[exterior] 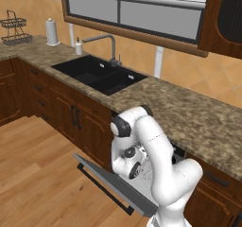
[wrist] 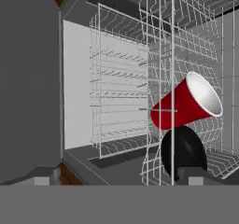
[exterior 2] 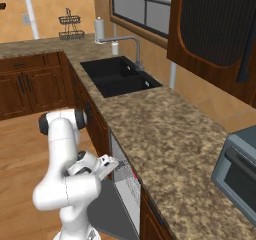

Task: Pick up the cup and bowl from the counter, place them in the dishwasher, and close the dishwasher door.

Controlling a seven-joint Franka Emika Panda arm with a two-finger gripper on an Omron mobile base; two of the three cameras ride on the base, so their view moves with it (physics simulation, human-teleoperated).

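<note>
Grey flat dishwasher door [wrist: 28, 83] fills the left edge of the hand view, hanging open. Right of it, the white wire rack [wrist: 119, 90] of the dishwasher. At the rack's right edge, the red tapered plastic cup [wrist: 179, 108] lies on its side, touching the black shallow bowl [wrist: 183, 150] below: both loaded, presumably released there. Gripper [wrist: 119, 177] jaws spread wide, empty, 2 tips at the frame's bottom; bowl just above the right tip. Door closing remains.

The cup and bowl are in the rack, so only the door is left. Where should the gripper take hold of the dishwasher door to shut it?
Probably the long dark bar handle along the free outer edge of the dishwasher door. The door hangs partly open and tilted, so come from the floor side, under that edge, and lift toward the counter.
</note>
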